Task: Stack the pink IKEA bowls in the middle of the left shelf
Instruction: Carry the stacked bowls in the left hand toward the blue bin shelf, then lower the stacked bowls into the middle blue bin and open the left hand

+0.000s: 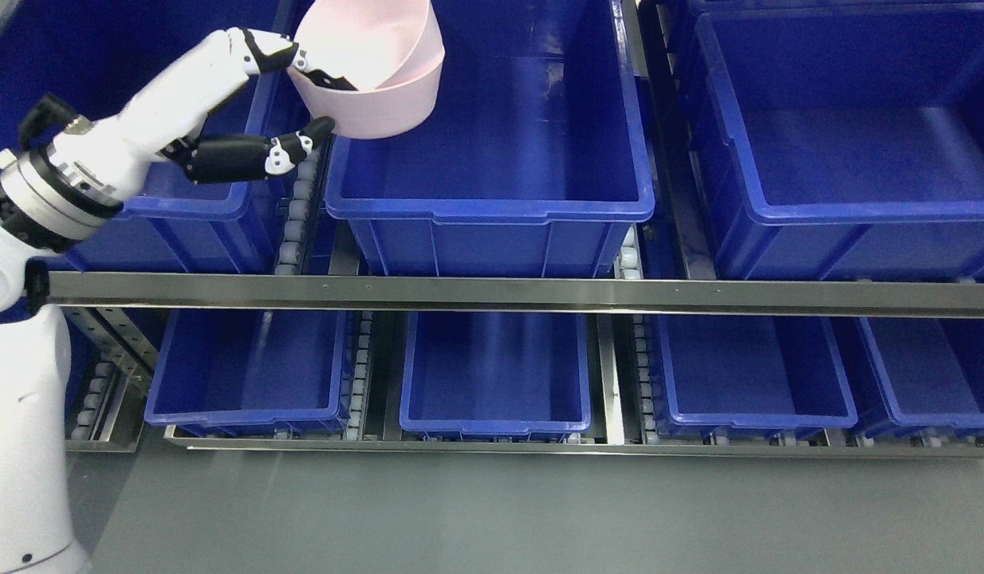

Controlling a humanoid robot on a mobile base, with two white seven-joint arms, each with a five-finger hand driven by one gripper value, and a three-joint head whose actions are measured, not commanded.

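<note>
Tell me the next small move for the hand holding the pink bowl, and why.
Probably lower it a little to the right: the left hand pinches the pink bowl tilted over the middle bin's left wall, not yet set inside.

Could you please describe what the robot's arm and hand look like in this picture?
The left arm has smooth white shells with a silver and black ringed wrist joint. The left hand has a white back and fingers mixing white and black segments with black tips. No cables or markings show. The right arm is out of view.
</note>
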